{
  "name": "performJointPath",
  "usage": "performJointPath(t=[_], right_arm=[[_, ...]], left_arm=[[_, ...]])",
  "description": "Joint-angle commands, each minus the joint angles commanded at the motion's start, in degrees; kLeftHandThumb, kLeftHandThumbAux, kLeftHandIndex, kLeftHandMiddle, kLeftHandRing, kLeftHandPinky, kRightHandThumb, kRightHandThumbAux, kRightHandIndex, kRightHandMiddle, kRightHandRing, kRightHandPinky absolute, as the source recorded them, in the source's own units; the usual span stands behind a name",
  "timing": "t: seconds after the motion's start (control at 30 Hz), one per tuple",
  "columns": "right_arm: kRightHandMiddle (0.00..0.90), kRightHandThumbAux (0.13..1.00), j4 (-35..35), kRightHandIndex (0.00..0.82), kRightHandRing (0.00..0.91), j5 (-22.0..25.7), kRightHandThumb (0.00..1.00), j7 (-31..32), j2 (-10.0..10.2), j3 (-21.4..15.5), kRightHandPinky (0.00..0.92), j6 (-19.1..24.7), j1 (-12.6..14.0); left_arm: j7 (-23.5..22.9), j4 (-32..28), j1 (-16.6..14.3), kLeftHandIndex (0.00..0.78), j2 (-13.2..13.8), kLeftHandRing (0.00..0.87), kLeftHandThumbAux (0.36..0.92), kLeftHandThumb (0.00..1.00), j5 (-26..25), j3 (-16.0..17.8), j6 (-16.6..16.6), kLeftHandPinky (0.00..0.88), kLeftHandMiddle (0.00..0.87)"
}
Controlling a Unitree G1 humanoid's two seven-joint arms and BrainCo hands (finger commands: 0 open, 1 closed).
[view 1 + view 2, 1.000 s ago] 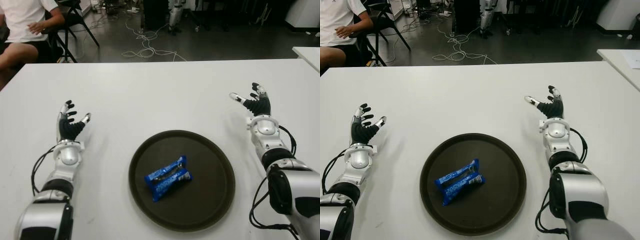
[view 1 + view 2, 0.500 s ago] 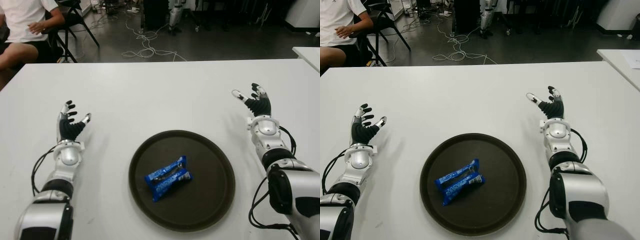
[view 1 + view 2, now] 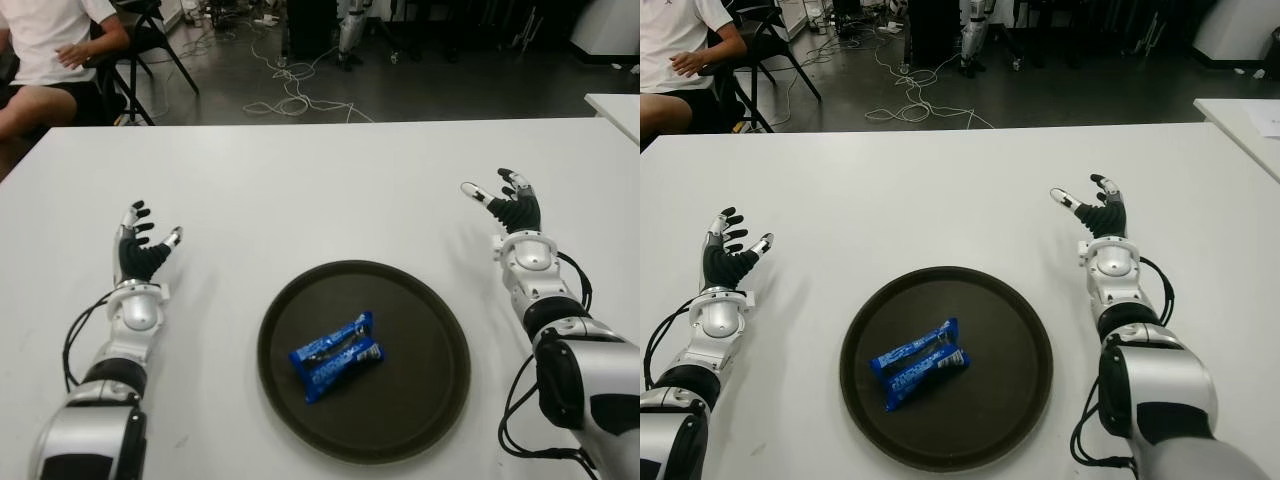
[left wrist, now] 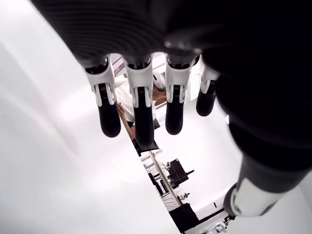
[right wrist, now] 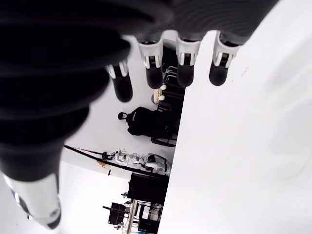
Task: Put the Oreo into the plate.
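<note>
A blue Oreo packet [image 3: 337,355] lies inside the round dark brown plate [image 3: 420,400], a little left of its middle, on the white table [image 3: 300,190]. My left hand [image 3: 142,248] shows to the left of the plate with its fingers spread and nothing in them. To the plate's upper right is my right hand [image 3: 506,201], also open and empty. Both wrist views show spread fingers [image 5: 153,66] over the white tabletop and the room past its edge.
A seated person [image 3: 45,50] is past the table's far left corner, beside a black chair [image 3: 150,35]. Cables [image 3: 290,95] lie on the dark floor behind the table. Another white table's corner [image 3: 615,105] shows at the far right.
My right hand's fingers have shifted slightly; otherwise nothing has moved.
</note>
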Motion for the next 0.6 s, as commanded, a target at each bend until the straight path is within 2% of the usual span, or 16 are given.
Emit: performJointPath(t=[0.37,0.6], right_arm=[[0.083,0.653,-0.17,0.148,0.039,-1.23,0.0,-0.6,0.34,0.65,0.0,-0.28,0.08],[0.086,0.645,-1.17,0.185,0.032,-2.07,0.0,-1.66,0.41,1.3,0.0,-3.59,2.45]], left_arm=[[-0.32,-0.09,-0.13,0.097,-0.19,0.191,0.714,0.214,-0.19,0.22,0.6,0.198,0.18],[-0.68,-0.05,-0.35,0.103,-0.5,0.206,0.714,0.219,-0.9,0.73,0.59,0.238,0.184]])
